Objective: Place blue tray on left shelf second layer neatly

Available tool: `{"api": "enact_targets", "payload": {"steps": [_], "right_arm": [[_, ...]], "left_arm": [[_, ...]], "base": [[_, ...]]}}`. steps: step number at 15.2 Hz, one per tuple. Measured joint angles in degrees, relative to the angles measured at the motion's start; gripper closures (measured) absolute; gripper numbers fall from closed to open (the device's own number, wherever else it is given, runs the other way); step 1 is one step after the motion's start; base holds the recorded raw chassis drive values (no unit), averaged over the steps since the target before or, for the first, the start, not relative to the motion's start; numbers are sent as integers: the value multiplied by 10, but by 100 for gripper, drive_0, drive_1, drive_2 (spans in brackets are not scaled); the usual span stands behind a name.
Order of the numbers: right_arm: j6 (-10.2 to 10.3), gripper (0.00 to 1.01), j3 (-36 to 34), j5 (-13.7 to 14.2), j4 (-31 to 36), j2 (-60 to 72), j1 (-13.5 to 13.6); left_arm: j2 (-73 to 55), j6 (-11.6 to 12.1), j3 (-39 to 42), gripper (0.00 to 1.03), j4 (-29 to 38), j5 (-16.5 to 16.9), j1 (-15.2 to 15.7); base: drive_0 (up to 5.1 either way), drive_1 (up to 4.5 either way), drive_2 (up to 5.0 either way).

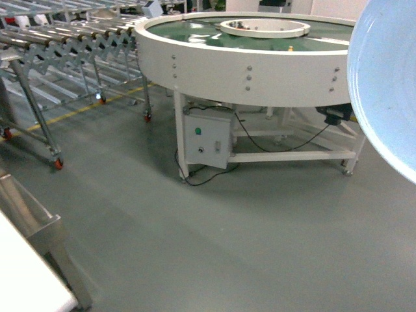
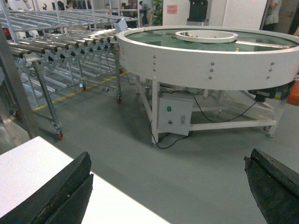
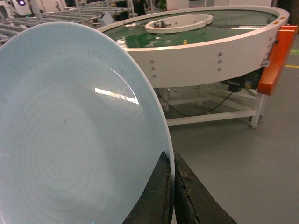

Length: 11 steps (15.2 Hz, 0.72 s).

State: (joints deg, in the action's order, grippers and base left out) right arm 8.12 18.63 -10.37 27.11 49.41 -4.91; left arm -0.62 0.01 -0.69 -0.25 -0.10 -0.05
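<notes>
The right gripper (image 3: 172, 179) pinches the rim of the pale sky-blue round plastic tray (image 3: 70, 135), held tilted on edge in the air; its smooth inside shows faint rings. The left gripper (image 2: 168, 189) hangs wide open, holding nothing, before the white round conveyor table (image 2: 210, 60).

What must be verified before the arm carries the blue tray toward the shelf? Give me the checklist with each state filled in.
1. Right gripper pinches the blue tray at its rim: ok.
2. Tray level for neat placing: not ok, it stands on edge.
3. Left gripper open and empty: ok.
4. Shelf's second layer in view: not ok; only a steel rail shows at the lower left.
5. Tray apart from the round conveyor table: ok.
6. Floor ahead free of obstacles: ok.
</notes>
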Motion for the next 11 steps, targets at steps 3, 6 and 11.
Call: {"api": "enact_targets", "payload": {"steps": [3, 6, 11], "right_arm": [[0, 99, 0, 0, 0, 0, 0], [0, 99, 0, 0, 0, 0, 0], [0, 99, 0, -2, -1, -2, -3]], "left_arm": [[0, 0, 0, 5, -1, -1, 0], [0, 0, 0, 5, -1, 1, 0], [0, 0, 0, 5, 0, -1, 0]], "base": [[318, -219, -537], [301, -214, -557], [35, -171, -308]]}}
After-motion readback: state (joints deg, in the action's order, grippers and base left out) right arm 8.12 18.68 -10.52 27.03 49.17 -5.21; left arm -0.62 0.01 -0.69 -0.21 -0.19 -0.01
